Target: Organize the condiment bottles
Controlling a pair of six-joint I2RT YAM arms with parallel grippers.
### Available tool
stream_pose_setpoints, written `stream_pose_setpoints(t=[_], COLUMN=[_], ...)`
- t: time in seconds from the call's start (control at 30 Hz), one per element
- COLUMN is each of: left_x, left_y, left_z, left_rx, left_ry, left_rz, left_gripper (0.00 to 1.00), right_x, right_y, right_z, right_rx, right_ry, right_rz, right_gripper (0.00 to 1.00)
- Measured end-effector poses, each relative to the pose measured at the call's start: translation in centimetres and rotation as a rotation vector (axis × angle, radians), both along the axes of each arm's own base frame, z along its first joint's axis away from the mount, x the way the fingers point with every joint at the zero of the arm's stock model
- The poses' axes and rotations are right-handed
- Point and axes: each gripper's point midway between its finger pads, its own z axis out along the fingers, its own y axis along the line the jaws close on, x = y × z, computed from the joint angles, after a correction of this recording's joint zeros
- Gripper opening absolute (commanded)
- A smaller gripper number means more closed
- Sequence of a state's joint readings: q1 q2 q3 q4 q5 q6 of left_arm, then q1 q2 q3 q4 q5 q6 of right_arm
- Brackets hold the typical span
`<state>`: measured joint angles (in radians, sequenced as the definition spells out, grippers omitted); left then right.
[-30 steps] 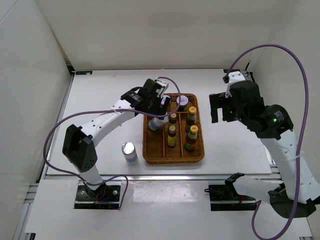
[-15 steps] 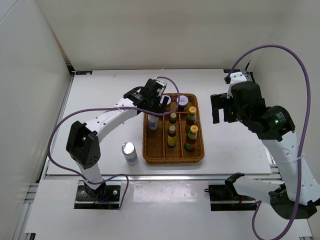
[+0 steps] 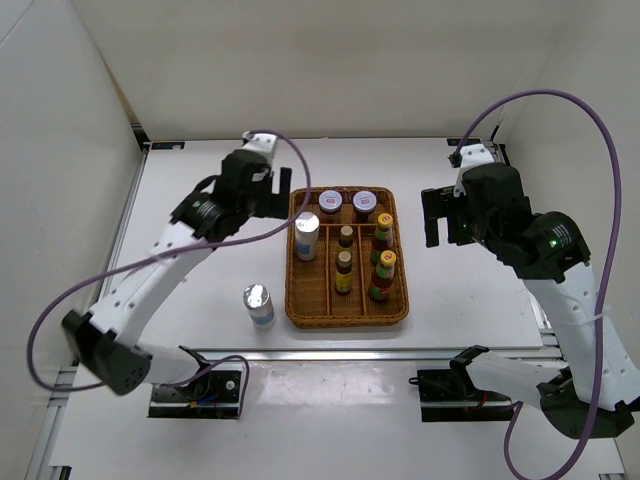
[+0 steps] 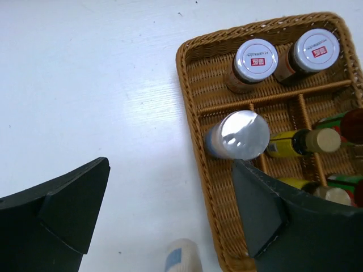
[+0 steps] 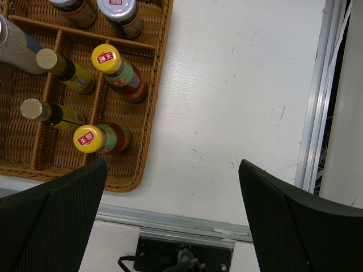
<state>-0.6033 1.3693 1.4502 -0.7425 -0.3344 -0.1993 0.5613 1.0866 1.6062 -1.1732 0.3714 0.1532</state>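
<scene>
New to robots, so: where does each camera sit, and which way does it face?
Top external: above, behind the arms, looking down on the brown wicker divided tray; both arms show.
Left wrist: on its arm, facing down at the tray's left side; open left tool shows.
Right wrist: likewise, over the tray's right side; open right tool shows.
All share the silver-topped white cylinder inside.
</scene>
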Motion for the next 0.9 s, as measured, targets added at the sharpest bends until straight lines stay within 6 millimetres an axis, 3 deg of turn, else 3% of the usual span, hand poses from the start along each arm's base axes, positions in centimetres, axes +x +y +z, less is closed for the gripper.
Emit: stream_pose_setpoints(t=[0.07, 0.13, 0.33, 0.43, 0.5, 0.7, 0.9], left_x=[-1.7, -3.6, -9.5, -12.6, -14.1, -15.6, -16.0], left_y=[1.3, 2.2, 3.7, 4.2, 4.4, 3.4, 2.9], left_z=[0.6, -0.7, -10.7, -13.6, -14.0, -12.3, -13.7], left_rx=[-0.041, -0.066, -0.044, -0.061, -0.093, -0.18, -0.149], left_ry=[-0.01, 0.03, 0.347, 0.476, 0.509, 0.486, 0.546], left_rz=[0.024, 0.043, 0.095, 0.117, 0.129, 0.116, 0.124], left_gripper=[0.99, 0.99, 0.99, 0.99, 0.99, 0.99, 0.99], right_x=[0.0, -0.1, -0.1, -0.2, -0.2, -0.2, -0.3], right_y=[0.0, 0.0, -0.1, 0.0, 0.0, 0.1, 0.2], right_z=[0.0, 0.0, -0.2, -0.4, -0.5, -0.5, -0.5], right_rx=[0.0, 0.001, -0.001, -0.002, -0.001, 0.004, 0.009], right_ry=[-0.002, -0.003, 0.001, 0.008, 0.01, 0.012, 0.014], right_rz=[-0.001, -0.001, 0.0, 0.003, 0.004, 0.007, 0.012], right_gripper=[0.99, 0.99, 0.99, 0.99, 0.99, 0.99, 0.99])
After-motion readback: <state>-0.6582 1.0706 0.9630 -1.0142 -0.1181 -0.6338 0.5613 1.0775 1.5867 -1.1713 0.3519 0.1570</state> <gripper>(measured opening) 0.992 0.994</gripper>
